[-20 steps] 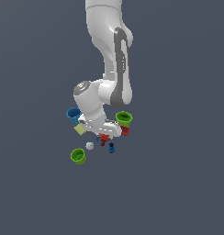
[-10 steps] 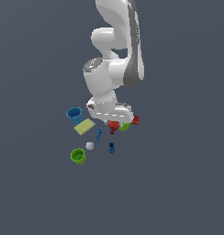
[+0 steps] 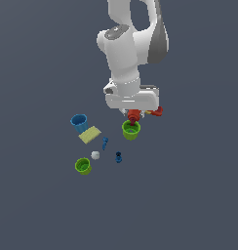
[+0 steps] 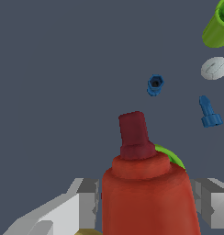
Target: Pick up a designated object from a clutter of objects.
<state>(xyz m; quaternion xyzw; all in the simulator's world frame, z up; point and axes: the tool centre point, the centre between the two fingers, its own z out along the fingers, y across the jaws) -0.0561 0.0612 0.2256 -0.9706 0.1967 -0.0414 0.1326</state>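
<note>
I see the white arm [image 3: 130, 53] reaching down from above, its gripper [image 3: 135, 113] clamped on the red tool [image 3: 134, 116]. From the wrist camera the tool [image 4: 148, 188] fills the space between the two grey fingers [image 4: 88, 202], pressed on both sides, with its darker red arm [image 4: 134, 135] pointing away from the camera. The tool is off the floor, directly above one lime-green cup [image 3: 131, 130]; a sliver of that cup's rim [image 4: 171, 156] peeks out behind the tool.

Taking that cup as my marker: the blue cup [image 3: 79, 122] sits well off to the exterior view's left, the pale yellow block [image 3: 89, 135] just beside it, nearer the marker. The second lime-green cup [image 3: 83, 166] lies lower left, well apart. The white ball [image 3: 95, 155] is near that second cup. Two tiny blue pieces [image 3: 105, 142] [image 3: 118, 157] lie between the ball and my marker.
</note>
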